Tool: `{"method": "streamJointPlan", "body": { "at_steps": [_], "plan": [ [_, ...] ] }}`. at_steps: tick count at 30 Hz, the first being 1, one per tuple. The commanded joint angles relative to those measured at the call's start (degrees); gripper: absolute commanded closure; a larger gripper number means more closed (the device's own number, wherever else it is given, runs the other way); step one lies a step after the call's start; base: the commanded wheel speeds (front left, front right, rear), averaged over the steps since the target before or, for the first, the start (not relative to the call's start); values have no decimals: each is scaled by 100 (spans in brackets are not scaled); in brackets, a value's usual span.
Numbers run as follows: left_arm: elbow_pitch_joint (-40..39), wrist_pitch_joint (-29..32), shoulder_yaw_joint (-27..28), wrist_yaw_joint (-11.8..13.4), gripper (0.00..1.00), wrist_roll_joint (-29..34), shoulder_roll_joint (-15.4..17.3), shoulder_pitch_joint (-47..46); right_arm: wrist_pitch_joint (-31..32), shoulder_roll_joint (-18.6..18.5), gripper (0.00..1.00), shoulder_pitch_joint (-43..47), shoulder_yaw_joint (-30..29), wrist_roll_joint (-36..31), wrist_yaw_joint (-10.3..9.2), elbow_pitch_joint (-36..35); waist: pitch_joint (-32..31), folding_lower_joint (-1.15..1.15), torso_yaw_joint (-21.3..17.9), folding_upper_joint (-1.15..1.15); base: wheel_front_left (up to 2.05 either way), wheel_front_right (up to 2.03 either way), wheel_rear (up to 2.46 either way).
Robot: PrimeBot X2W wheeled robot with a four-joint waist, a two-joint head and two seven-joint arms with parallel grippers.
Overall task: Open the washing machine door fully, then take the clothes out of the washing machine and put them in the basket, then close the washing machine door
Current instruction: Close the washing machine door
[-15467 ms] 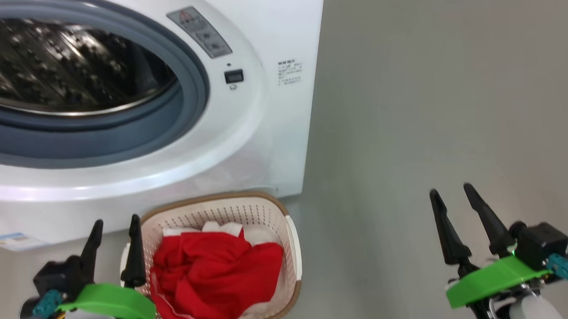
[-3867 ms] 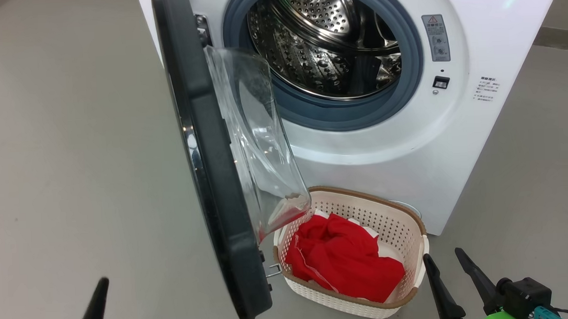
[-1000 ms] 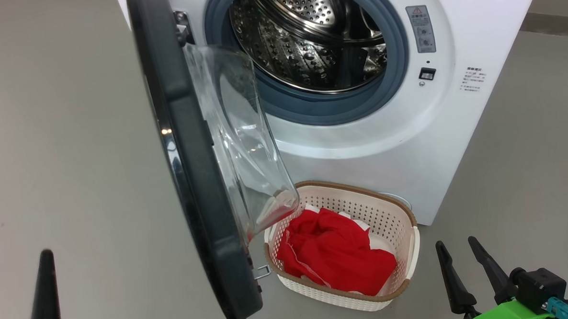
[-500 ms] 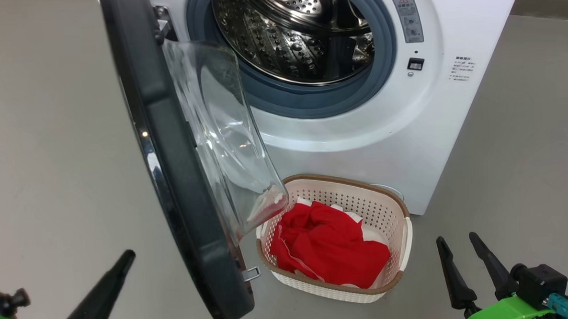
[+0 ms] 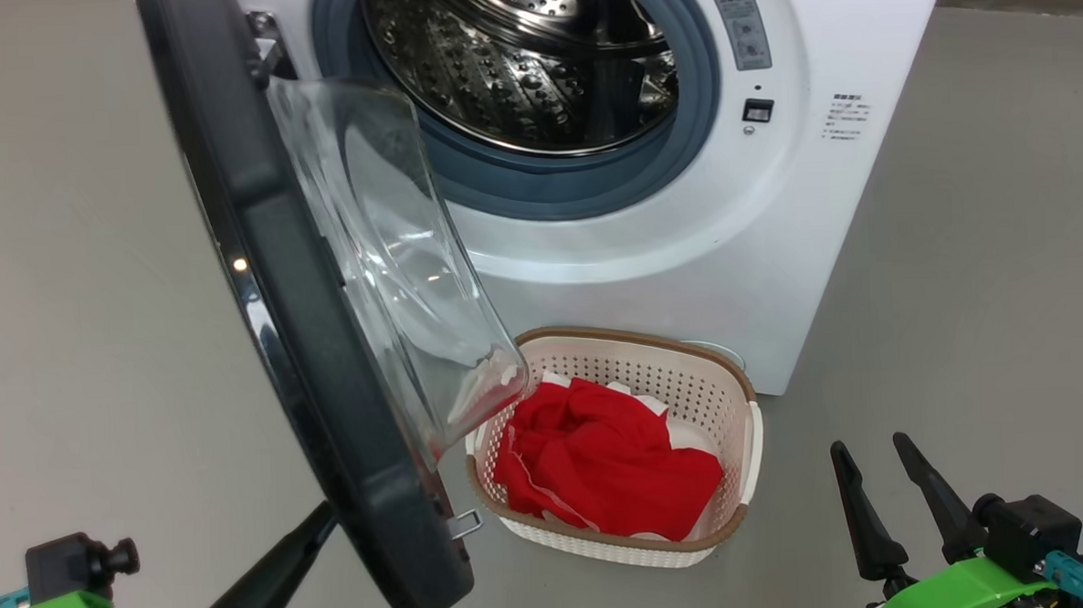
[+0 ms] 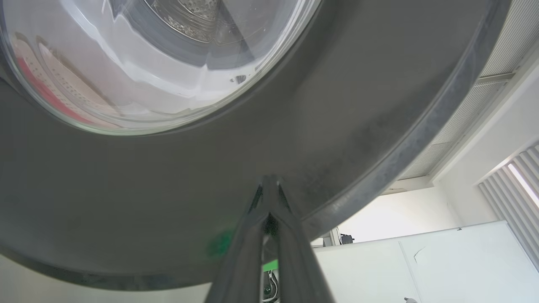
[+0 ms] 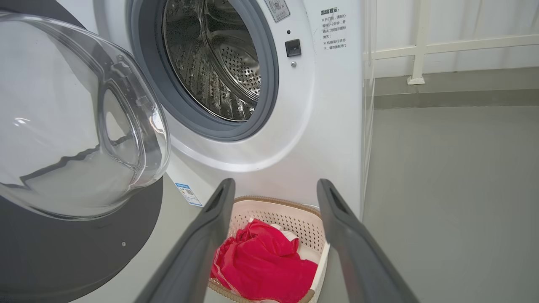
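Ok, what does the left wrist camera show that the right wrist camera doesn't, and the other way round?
Left wrist: the black outer face of the washing machine door close up, the left gripper shut with its tips at it, and white wall panels. Right wrist: the open right gripper. Both: the door's glass window, the drum, and the basket holding the clothes.

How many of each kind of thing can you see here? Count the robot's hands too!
Washing machine: 1
Washing machine door: 1
Basket: 1
Heap of red clothes: 1 (the garments in it can't be told apart)
Robot hands: 2, the left hand and the right hand
Total: 6
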Motion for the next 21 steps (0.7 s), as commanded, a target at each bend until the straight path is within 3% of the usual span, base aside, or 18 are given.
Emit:
{"method": "streamJointPlan", "body": {
  "at_steps": [1,11,21],
  "plan": [
    [-218,92,223,-32,100,93,12,-163,-37,-48,0,-264,126,-35,2,-157,25,0,-61,0,0,0,0],
    [-268,65,27,-32,100,494,-334,-448,-37,-48,0,-334,143,4,2,-163,115,0,-362,0,0,0,0],
    [10,-846,-595,-32,100,872,-481,-1176,-37,-48,0,-486,125,56,2,-216,381,0,-840,0,0,0,0]
  ]
}}
